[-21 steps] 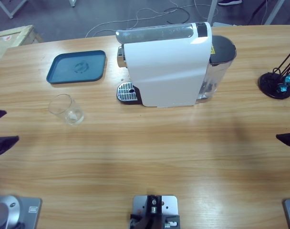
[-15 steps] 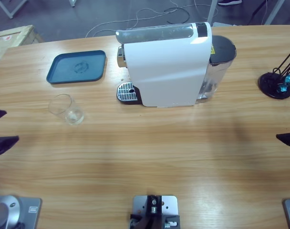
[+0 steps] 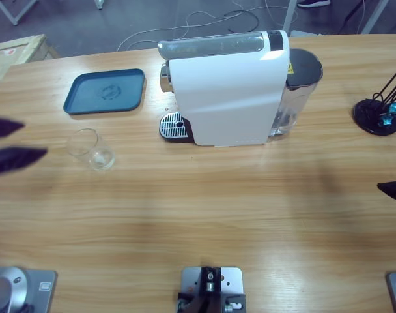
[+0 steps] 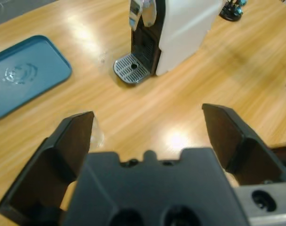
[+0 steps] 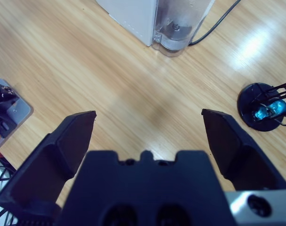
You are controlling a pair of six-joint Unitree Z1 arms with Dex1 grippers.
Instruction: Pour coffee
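On the table (image 3: 204, 215): one tumbler (image 3: 90, 149), one tray (image 3: 105, 91).

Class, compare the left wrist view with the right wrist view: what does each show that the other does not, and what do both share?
Only the left wrist view shows the blue tray, the drip grate, the clear glass beside one jaw, and the left gripper, open. Only the right wrist view shows the water tank, its cable and the right gripper, open. Both show the white coffee machine, the capsule stand and the wooden table.
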